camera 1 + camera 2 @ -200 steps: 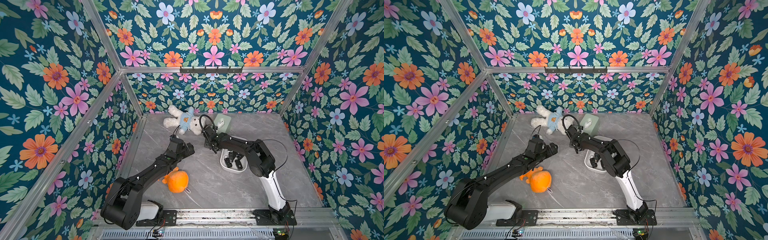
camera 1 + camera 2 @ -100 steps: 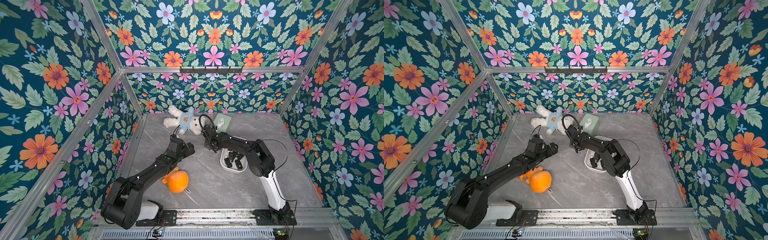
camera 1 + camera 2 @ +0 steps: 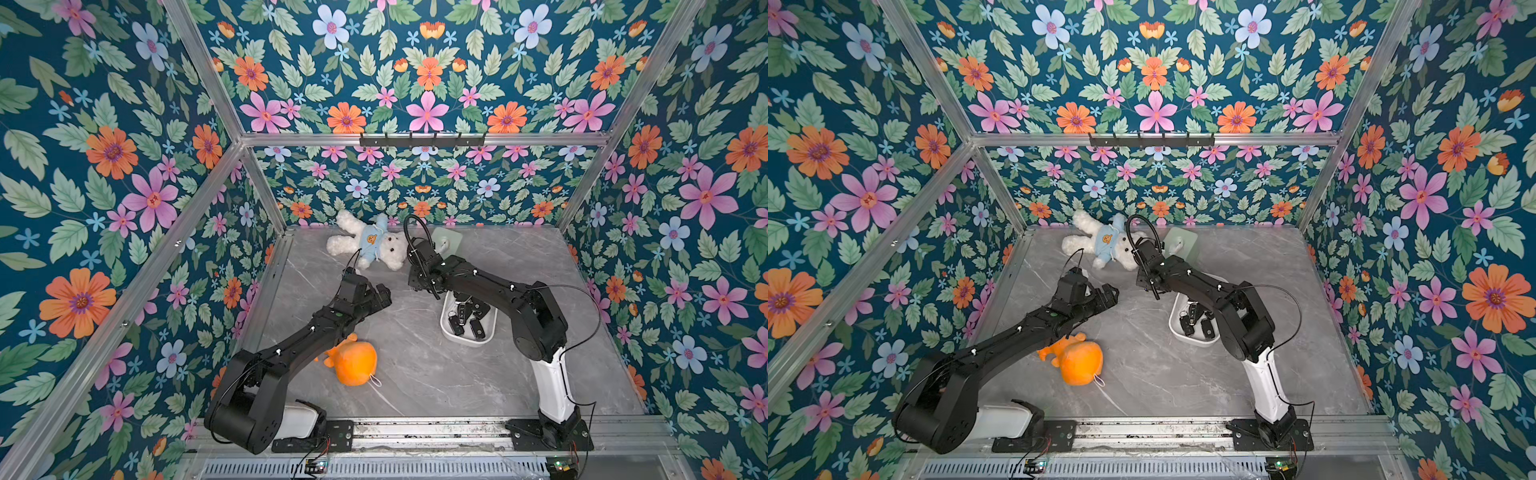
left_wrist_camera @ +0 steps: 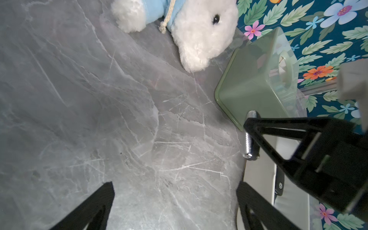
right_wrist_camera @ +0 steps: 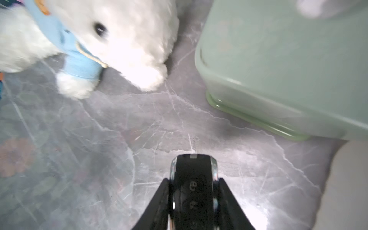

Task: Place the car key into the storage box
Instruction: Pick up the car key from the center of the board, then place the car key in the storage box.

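Grey marbled surface (image 3: 415, 374) between flowered walls carries the storage box (image 3: 466, 341), a white tub with several black key fobs (image 3: 469, 318) lying in it. My right gripper (image 5: 193, 181) is clamped on the car key (image 5: 193, 169), outside the storage box and just beside its far corner. My left gripper (image 4: 175, 185) stands wide apart and empty, to the left of the storage box. Beyond the storage box lie a white teddy bear (image 3: 370, 247) and a pale green box (image 3: 453, 239).
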Robot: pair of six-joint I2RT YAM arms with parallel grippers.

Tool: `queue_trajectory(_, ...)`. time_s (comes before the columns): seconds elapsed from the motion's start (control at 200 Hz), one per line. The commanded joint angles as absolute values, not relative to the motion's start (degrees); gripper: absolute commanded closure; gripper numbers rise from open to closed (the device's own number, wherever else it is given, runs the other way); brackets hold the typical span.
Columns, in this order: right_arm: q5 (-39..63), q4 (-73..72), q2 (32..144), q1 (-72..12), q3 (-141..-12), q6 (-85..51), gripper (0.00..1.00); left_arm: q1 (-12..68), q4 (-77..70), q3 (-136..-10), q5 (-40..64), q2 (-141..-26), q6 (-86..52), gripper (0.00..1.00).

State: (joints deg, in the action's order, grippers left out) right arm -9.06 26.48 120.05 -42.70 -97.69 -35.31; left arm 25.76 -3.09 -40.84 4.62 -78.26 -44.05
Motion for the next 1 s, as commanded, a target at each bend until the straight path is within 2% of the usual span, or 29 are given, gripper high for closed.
queue_trajectory(0.0, -10.9, 24.8, 117.0, -42.7, -96.0, -34.5, 0.69, 25.8, -5.1, -41.5, 7.2, -78.7, -44.8, 0.00)
queue_trajectory(0.325, -14.7, 20.4, 102.2, -42.0, -80.5, -35.1, 0.69, 26.2, -9.9, -42.2, 12.2, -81.9, -48.3, 0.00)
queue_trajectory(0.595, -15.9, 18.1, 89.8, -39.4, -65.1, -38.0, 0.69, 29.9, -10.3, -47.3, 13.6, -87.4, -48.9, 0.00)
queue_trajectory(0.995, -16.8, 19.4, 82.8, -38.3, -51.7, -42.8, 0.69, 35.5, -10.5, -54.2, 15.9, -95.7, -49.4, 0.00)
